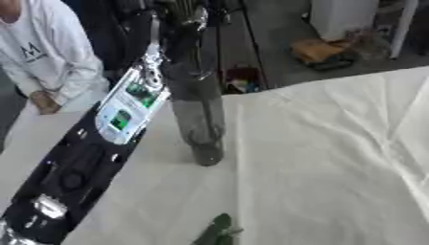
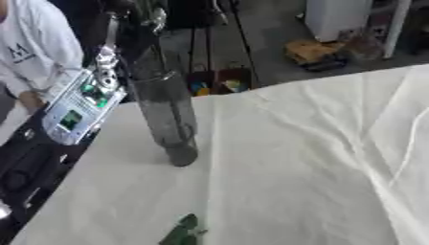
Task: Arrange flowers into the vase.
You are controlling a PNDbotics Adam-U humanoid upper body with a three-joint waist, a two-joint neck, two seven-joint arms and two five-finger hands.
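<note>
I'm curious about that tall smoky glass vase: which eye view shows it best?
The left eye view: the tall smoky glass vase stands nearer the picture's middle, its base clear on the white cloth. The right eye view shows the same vase further left.

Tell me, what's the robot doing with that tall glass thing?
The robot's left arm reaches up toward the top of the tall dark glass vase, which stands on the white cloth. Its hand is hard to make out there. A bit of green, maybe a leaf, lies on the cloth at the near edge. The right hand isn't showing.

head stereo | looking down | near | both share vase [image 1: 199, 119], table [image 1: 335, 167]
</note>
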